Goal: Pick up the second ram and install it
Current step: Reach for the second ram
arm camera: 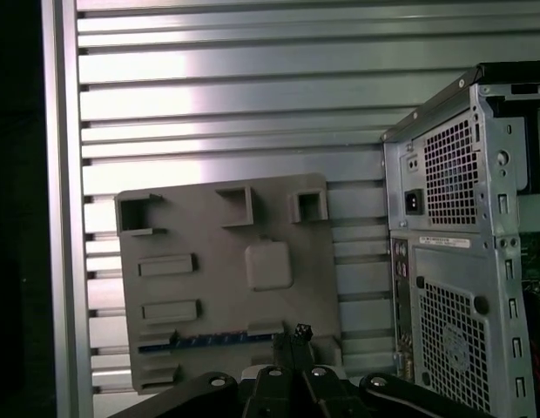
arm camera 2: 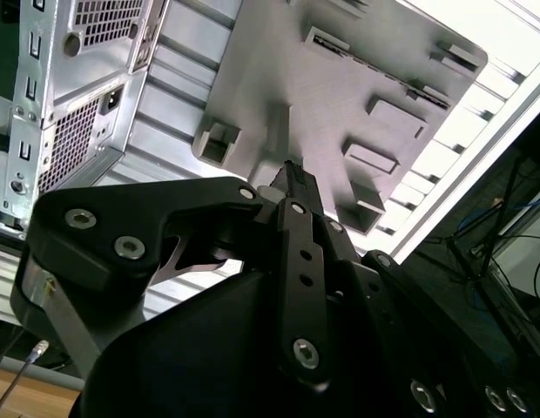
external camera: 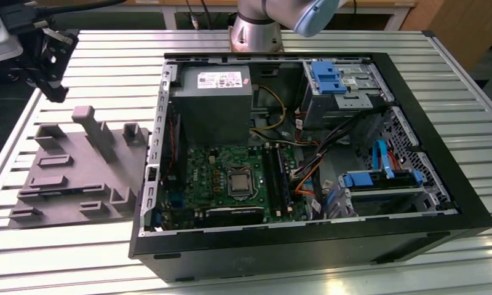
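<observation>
The second ram (arm camera: 200,338) is a thin blue-green strip lying flat on the grey moulded tray (arm camera: 226,261), between raised blocks near one tray edge. My gripper (arm camera: 296,338) hangs well above the tray with its black fingers pressed together and nothing between them. In the second wrist view the gripper (arm camera 2: 292,178) points toward the tray (arm camera 2: 340,78). In the exterior view the gripper (external camera: 56,91) hovers high at the far left, beyond the tray (external camera: 66,184).
An open black computer case (external camera: 312,239) lies on the slatted metal table (external camera: 106,49), to the tray's right in the exterior view. Inside are the green motherboard (external camera: 221,178) with long black slots (external camera: 277,178), a grey power supply (external camera: 213,98) and blue drive brackets (external camera: 328,77).
</observation>
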Controlling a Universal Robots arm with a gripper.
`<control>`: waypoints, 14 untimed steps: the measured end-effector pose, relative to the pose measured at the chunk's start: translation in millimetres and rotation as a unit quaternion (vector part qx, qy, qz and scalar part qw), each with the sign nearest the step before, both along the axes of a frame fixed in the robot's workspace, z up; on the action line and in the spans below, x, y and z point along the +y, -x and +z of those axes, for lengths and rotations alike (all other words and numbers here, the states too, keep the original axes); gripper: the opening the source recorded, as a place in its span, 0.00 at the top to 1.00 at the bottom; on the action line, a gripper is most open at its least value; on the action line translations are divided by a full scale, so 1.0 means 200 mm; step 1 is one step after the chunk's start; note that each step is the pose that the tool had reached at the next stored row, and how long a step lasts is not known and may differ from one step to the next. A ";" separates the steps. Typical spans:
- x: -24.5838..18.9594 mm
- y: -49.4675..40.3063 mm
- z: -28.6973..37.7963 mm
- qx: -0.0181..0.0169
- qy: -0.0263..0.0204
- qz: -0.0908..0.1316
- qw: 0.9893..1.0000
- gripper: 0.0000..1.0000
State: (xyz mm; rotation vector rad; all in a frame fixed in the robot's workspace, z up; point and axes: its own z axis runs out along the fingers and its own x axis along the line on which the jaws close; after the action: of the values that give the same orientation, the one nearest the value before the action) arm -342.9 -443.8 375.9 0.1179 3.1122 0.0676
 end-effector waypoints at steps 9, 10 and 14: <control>-0.012 0.012 -0.011 0.000 0.000 0.000 1.000 0.89; -0.013 0.014 -0.012 0.000 0.000 0.000 1.000 0.89; -0.018 0.019 -0.018 0.000 0.000 0.000 1.000 0.89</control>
State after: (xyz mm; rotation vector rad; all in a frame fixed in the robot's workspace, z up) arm -346.6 -447.4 372.4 0.1179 3.1122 0.0677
